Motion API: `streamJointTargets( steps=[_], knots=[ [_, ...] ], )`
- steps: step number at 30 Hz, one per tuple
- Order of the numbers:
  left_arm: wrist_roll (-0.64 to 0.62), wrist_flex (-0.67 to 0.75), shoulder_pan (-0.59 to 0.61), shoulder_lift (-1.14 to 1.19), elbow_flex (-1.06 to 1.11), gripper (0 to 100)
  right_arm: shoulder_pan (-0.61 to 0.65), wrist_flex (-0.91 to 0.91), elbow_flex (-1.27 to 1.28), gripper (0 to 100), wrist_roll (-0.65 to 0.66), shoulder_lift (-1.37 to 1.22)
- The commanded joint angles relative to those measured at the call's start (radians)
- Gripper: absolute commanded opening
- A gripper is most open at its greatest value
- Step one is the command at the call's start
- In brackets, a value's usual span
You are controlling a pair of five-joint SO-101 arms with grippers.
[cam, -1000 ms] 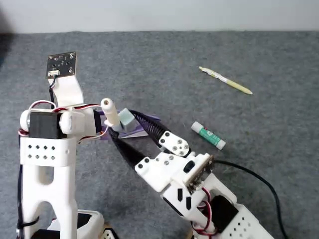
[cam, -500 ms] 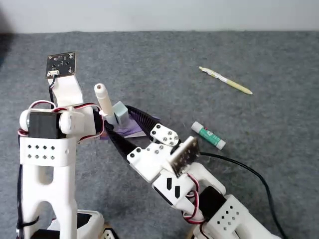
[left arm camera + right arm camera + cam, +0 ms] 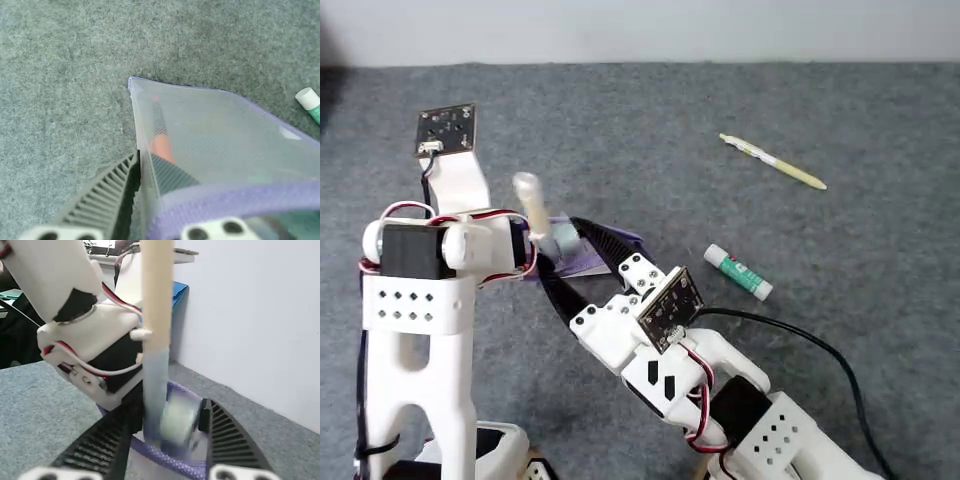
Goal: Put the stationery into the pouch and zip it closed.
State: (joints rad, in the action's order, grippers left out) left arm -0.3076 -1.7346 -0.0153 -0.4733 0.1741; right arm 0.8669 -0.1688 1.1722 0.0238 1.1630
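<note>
My left gripper is shut on the purple rim of a clear pouch, holding it off the grey mat. An orange item shows through the pouch's side. In the high view the pouch sits between both arms. My right gripper is opening around a cream and pale blue stick-shaped stationery piece, its lower end at the pouch's rim. From above, that piece tilts up and to the left over the right gripper. A white and green glue stick and a yellow pen lie on the mat.
The left arm's white body stands at the near left. A black cable runs over the mat at the near right. The glue stick lies to the right of the pouch. A pale wall borders the far side.
The right arm has swung left and turned its wrist. The cream and blue piece has shifted left and dropped lower toward the pouch. The left arm holds still.
</note>
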Motion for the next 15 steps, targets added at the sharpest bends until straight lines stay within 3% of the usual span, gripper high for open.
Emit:
streamJointTargets(
  steps=[1, 15],
  knots=[
    [-0.011, -0.009, -0.003, 0.011, -0.028, 1, -0.018, -0.007, -0.002, 19.1, -0.009, -0.008],
    [-0.011, -0.009, -0.003, 0.011, -0.028, 1, -0.093, -0.015, -0.098, 19.0, -0.009, -0.007]
  ],
)
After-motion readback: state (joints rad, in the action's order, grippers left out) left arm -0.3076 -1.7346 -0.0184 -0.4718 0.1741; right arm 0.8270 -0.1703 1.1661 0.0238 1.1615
